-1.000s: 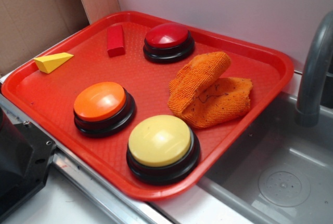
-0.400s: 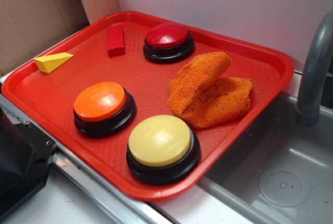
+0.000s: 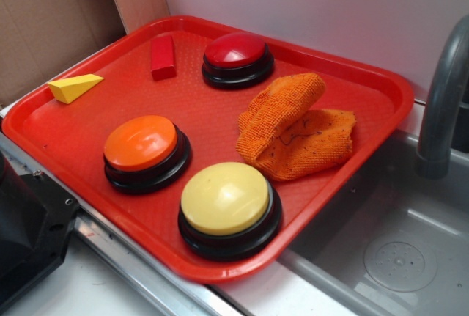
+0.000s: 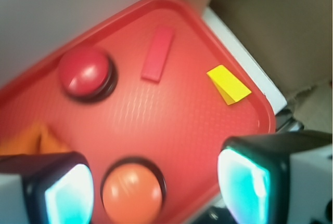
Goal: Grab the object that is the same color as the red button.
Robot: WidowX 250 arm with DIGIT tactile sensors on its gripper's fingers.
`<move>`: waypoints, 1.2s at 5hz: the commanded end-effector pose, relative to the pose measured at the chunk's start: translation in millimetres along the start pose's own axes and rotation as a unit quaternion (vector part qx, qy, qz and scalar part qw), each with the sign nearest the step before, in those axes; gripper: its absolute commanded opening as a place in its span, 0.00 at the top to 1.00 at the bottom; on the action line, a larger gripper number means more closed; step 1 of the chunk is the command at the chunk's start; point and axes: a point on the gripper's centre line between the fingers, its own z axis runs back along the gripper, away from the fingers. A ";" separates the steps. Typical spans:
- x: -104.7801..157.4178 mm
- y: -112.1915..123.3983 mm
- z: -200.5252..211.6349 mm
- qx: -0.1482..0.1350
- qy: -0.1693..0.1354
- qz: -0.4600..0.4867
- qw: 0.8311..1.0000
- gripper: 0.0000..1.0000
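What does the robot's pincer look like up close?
In the wrist view the pincer has two chunky fingers with rounded black frames. Their inner pads glow pale teal-white, almost glassy. The outer parts at the picture's edges look light grey. No cables or markings show, and the view is blurry.

A large red tray [image 3: 370, 81] lies next to a metal sink [image 3: 399, 257] with a grey faucet [image 3: 443, 103]. On the tray stand an orange-domed button [image 3: 143, 147] and a yellow-domed button [image 3: 227, 202], each on a black base. A crumpled orange cloth [image 3: 293, 129] lies near them. A yellow wedge [image 3: 73, 86] rests on the tray's left edge. Brown cardboard [image 3: 47, 15] stands behind.
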 end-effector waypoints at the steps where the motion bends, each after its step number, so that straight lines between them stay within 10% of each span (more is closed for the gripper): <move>1: 43.6 22.2 -59.7 0.019 -0.011 0.080 0.997 0.00; 6: 85.0 1.9 -170.4 -0.013 0.011 0.000 1.000 0.00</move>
